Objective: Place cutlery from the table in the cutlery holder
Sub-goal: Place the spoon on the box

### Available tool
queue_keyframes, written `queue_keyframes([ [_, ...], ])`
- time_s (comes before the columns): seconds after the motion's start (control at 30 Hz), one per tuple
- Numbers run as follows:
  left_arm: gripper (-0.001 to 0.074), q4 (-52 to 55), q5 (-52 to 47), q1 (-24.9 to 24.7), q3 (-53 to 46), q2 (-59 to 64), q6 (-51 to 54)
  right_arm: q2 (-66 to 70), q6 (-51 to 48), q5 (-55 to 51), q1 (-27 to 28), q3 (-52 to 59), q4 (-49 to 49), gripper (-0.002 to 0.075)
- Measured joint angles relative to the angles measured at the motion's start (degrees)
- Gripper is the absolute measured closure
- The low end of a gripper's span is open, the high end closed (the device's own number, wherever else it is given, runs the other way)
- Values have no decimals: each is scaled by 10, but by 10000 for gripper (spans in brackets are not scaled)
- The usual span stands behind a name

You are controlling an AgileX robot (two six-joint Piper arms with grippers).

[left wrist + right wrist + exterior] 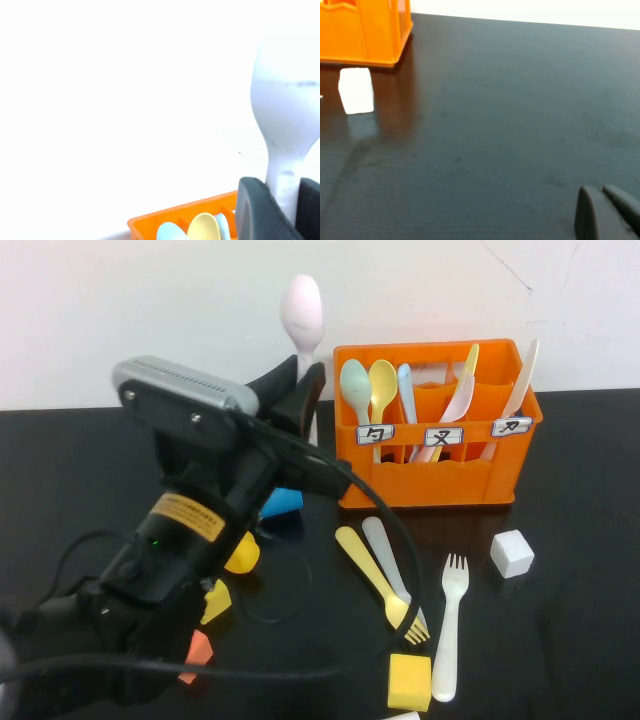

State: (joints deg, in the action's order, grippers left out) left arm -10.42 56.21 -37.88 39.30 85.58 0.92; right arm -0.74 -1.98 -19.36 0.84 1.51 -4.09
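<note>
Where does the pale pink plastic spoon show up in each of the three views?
High view: the pale pink plastic spoon stands bowl-up, clamped in the left gripper, raised left of the bright orange plastic crate.
Left wrist view: the spoon fills the picture's right side, jaws shut on its handle.
Right wrist view: not in it; only the right gripper over the table, the white cube and a corner of the crate.
Shared landmark: the orange crate.

I see yellow fork (380,582) crossing a pale utensil (388,562) | cream-white fork (450,625) right of them | white cube (512,553) near it | yellow block (409,681) in front | blue (281,502), yellow (243,554), orange (197,652) shapes on my left
</note>
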Motion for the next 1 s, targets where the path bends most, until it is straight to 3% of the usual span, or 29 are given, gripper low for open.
queue_keyframes([
  [0.43,622,-5,8,1,128,130,-26,0,0,0,0,0,0,729],
  [0.77,618,0,-33,28,235,256,-40,0,0,0,0,0,0,729],
  [0.83,591,3,-46,31,243,267,-50,0,0,0,0,0,0,729],
  [1.0,429,7,-57,32,248,271,-60,0,0,0,0,0,0,729],
])
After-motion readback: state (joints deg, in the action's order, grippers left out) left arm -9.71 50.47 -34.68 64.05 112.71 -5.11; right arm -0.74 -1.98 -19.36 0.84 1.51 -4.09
